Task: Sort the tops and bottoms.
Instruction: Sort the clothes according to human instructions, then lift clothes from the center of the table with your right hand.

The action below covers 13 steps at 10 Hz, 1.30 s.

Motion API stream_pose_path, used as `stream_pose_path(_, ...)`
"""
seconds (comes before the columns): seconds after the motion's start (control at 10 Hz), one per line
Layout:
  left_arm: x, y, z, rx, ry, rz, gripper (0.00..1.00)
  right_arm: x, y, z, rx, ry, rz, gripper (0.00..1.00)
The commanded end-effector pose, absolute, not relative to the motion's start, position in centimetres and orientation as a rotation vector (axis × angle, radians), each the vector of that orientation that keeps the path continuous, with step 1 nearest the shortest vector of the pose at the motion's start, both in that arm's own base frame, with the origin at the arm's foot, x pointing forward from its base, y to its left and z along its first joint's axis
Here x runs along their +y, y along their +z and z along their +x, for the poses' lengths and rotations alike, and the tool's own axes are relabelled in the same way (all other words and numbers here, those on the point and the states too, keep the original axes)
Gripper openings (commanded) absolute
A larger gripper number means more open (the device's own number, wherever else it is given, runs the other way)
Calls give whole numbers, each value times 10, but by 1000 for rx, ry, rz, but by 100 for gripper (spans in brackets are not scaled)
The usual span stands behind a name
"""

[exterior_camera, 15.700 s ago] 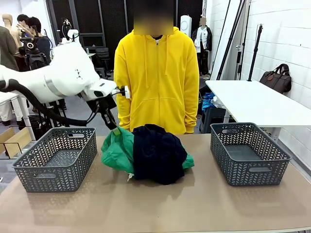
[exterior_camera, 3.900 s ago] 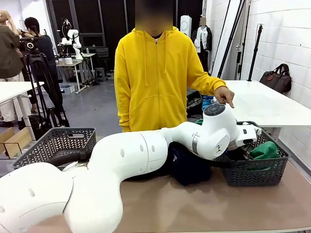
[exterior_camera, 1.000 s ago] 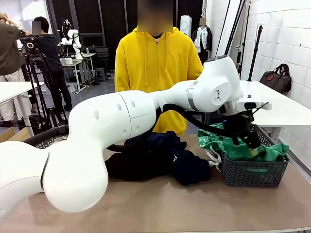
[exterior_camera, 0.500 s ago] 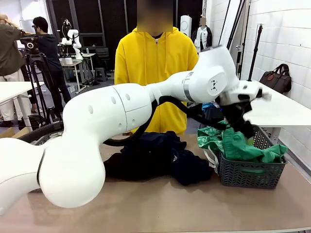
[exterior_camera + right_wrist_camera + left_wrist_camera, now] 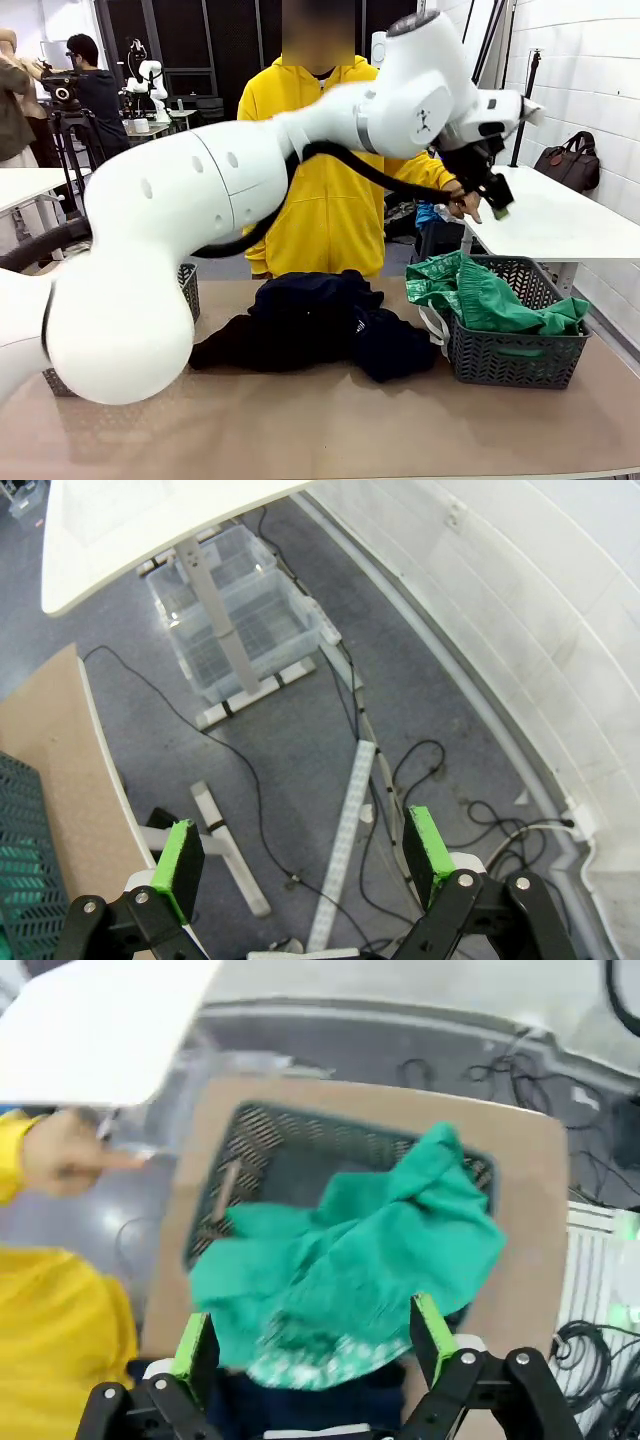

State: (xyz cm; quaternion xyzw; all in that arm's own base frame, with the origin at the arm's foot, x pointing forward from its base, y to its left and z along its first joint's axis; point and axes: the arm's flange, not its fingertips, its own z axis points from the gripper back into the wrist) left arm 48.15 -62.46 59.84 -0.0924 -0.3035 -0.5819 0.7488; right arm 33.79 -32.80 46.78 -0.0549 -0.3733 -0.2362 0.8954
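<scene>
Overhead, the left arm's black two-finger gripper (image 5: 312,1332) hangs with green pads (image 5: 428,1332) apart and empty above the grey lattice plastic basket (image 5: 515,358), where the bright green cloth garment (image 5: 490,300) lies draped over the rim, beside the dark navy cloth heap (image 5: 320,325) on the tan table (image 5: 300,430).
</scene>
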Motion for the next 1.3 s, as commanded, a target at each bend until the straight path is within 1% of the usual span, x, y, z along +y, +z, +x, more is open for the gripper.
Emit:
stream_pose_path(0.0,-662,659,537,-642,-1073,-30,100,-327,468,337,-766,-480,-120,100)
stream_pose_path(0.2,-560,664,520,-699,-761,159,100,-327,468,337,-766,-480,-120,100)
stream_pose_path(0.3,-500,658,498,-698,-624,194,100,-327,468,337,-766,-480,-120,100)
stream_pose_path(0.5,-420,643,456,-741,-453,193,100,-327,468,337,-766,-480,-120,100)
stream_pose_path(0.8,-343,622,399,-738,-280,236,100,-327,468,337,-766,-480,-120,100)
stream_pose_path(0.9,-324,617,386,-797,-222,209,100,-327,468,337,-766,-480,-120,100)
stream_pose_path(1.0,-351,611,387,-913,-257,167,100,-327,468,337,-766,-480,-120,100)
stream_pose_path(1.1,-454,744,515,-726,-286,209,100,-327,468,337,-766,-480,-120,100)
stream_pose_path(1.2,-454,744,515,-726,-286,209,100,-327,468,337,-766,-480,-120,100)
